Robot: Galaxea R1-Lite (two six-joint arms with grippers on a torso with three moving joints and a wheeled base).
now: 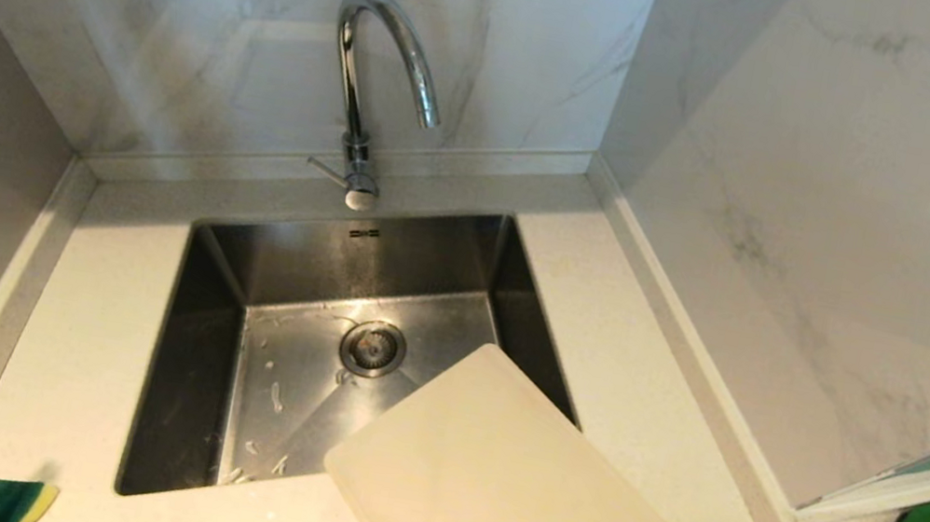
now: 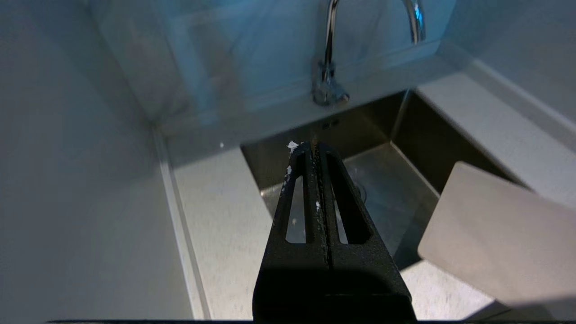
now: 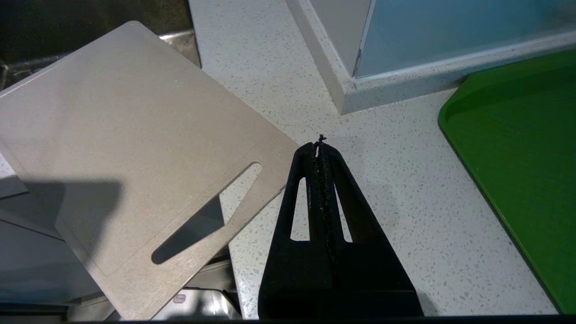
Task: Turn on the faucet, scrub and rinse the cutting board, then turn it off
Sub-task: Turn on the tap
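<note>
The left gripper (image 2: 315,146), jaws pressed together and empty, hovers over the sink (image 2: 405,135), pointing toward the faucet (image 2: 330,54). The right gripper (image 3: 320,146), likewise closed, hangs above the tabletop (image 3: 396,189) beside the cutting board (image 3: 135,135), which overhangs the sink's near right corner.

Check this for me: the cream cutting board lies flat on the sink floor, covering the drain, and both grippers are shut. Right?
Not quite. In the head view the cutting board rests on the counter, one corner jutting over the sink; the drain is uncovered. Left gripper and right gripper are indeed shut.
</note>
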